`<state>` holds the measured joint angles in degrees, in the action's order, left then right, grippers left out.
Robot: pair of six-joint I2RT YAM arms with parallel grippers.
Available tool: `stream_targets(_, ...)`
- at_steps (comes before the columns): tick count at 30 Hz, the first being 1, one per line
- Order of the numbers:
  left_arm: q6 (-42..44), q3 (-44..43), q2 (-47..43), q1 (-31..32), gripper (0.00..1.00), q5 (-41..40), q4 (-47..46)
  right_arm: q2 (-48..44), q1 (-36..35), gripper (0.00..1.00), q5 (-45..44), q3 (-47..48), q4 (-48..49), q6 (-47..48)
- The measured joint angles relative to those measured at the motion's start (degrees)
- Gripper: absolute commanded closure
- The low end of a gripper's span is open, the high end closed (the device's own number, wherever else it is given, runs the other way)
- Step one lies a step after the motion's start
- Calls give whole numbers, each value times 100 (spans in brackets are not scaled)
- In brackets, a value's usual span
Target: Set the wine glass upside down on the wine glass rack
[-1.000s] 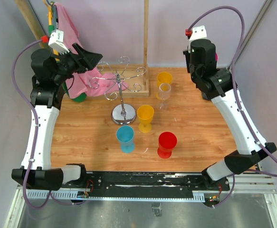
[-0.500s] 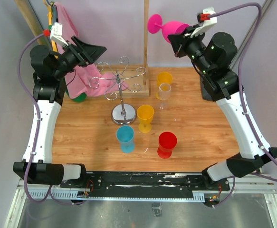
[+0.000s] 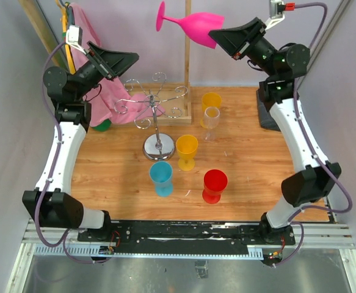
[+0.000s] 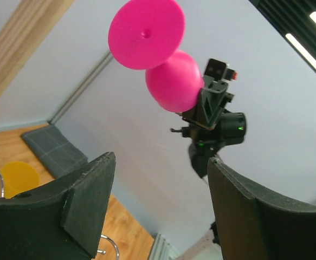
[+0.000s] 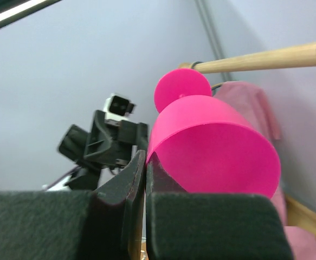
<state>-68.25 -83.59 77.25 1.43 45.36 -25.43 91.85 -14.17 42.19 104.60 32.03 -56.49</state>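
Glass: pink wine glass (image 3: 193, 25) is up in the air over the counter's (image 3: 257, 165) far edge, abt mid-way along. It lies roughly level, foot twd the left arm, bowl mouth twd the right arm.
R end effector: right end effector (image 3: 217, 38) is clamped on the bowl's rim, 1 finger outside the wall and 1 inside.
L end effector: left end effector (image 3: 129, 64) is raised over the far-left corner, spread wide w/ nothing in it, aimed at the foot but well apart from it.
Rack: silver wire rack (image 3: 159, 146) stands nr the counter's middle, a bit twd the far-left. Its curled arms look bare.
Why held so: the rim pinch leaves stem + foot free. Prob so the left side can take the stem, or so the foot can slide into 1 curl w/ the bowl hanging down.
Others: blue cup (image 3: 161, 177), yellow cup (image 3: 187, 150), red cup (image 3: 214, 185), orange cup (image 3: 211, 101) and clear glass (image 3: 210, 122) stand close round the rack, so little room for a low approach.
Hidden: both wrist views hide the stem behind bowl or foot. The inside finger is lost in the bowl. Rack wires are too thin to judge the gaps. Right wrist view shows no rack.
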Motion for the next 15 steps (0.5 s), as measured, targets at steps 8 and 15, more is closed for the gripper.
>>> stream_targets(8, -1060, 81, 319, -72, 26, 245, -1110, 1152, 9, 99, 638, 203, 2793, -2765)
stream_targets(15, -2518, 114, 568, -251, 26, 295, -3034, 1475, 7, 99, 632, 302, 4210, -4131)
